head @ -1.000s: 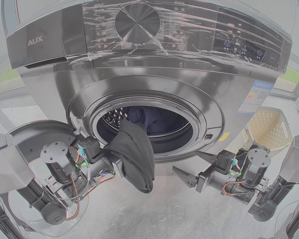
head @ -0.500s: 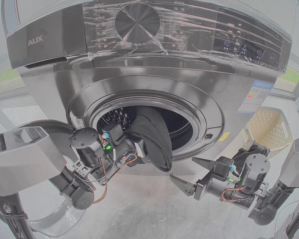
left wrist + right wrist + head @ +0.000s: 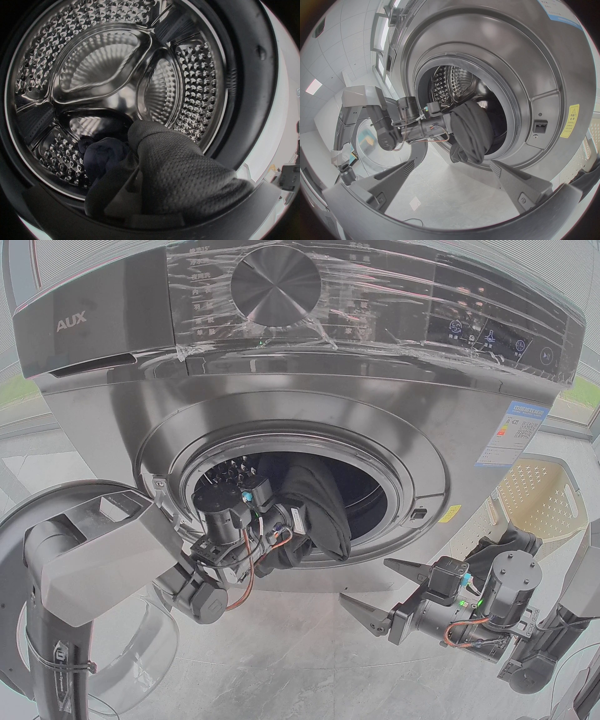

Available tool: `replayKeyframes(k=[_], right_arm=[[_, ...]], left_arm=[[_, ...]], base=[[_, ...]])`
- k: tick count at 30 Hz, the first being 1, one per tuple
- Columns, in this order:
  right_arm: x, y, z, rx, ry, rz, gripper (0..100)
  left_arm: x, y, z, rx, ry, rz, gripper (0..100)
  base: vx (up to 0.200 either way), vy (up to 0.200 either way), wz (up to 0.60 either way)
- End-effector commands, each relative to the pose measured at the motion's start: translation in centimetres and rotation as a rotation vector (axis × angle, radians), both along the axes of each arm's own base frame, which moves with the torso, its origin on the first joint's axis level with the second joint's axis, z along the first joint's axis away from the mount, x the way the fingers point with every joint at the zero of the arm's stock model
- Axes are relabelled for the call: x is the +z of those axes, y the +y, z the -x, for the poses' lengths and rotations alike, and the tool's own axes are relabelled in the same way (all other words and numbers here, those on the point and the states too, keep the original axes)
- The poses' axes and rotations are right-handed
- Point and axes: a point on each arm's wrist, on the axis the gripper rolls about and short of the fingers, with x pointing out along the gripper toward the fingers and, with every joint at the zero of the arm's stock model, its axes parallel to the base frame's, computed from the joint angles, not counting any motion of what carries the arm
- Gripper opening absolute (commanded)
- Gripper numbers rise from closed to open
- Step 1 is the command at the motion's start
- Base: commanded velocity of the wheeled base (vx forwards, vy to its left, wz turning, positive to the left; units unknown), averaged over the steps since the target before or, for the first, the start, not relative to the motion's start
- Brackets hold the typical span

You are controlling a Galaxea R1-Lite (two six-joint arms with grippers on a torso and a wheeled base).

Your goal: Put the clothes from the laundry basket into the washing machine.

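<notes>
Washing machine [image 3: 437, 446] has its door open, with the laundry basket [image 3: 544, 496] on its right and dark clothes [image 3: 507, 541] in the basket. The black garment [image 3: 319, 502] sits on our left gripper [image 3: 299, 522] at the drum mouth with its tail over the rim. The grip is clamped, and the right gripper [image 3: 363, 580] hangs below, spread wide and empty. We're mid-loading, and next we reckon it needs a deeper push beside the navy piece [image 3: 103, 156], then a release.

Washing machine [image 3: 312, 396] bears yellow warning sticker [image 3: 449, 514] and blue-topped label [image 3: 514, 434].
</notes>
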Motion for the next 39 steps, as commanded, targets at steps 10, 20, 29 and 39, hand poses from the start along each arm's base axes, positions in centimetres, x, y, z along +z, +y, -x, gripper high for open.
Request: replayKeyframes(k=[10, 20, 29, 39], right_arm=[[-0.1, 0.0, 0.0, 0.002, 0.004, 0.003, 100], [-0.3, 0.2, -0.1, 0.004, 0.005, 0.007, 100], [-0.3, 0.2, -0.1, 0.004, 0.009, 0.008, 100], [-0.3, 0.1, -0.1, 0.002, 0.007, 0.006, 100]], left_arm=[[-0.9, -1.3, -5.7, 0.047, 0.000, 0.003, 0], [1.7, -1.3, -8.9, 0.147, -0.042, 0.089, 0], [2.0, -1.2, -9.2, 0.176, -0.041, 0.100, 100], [0.9, -1.2, -7.0, 0.178, 0.130, 0.010, 100]], base=[[0.000, 0.000, 0.00], [0.000, 0.000, 0.00], [0.000, 0.000, 0.00], [0.000, 0.000, 0.00]])
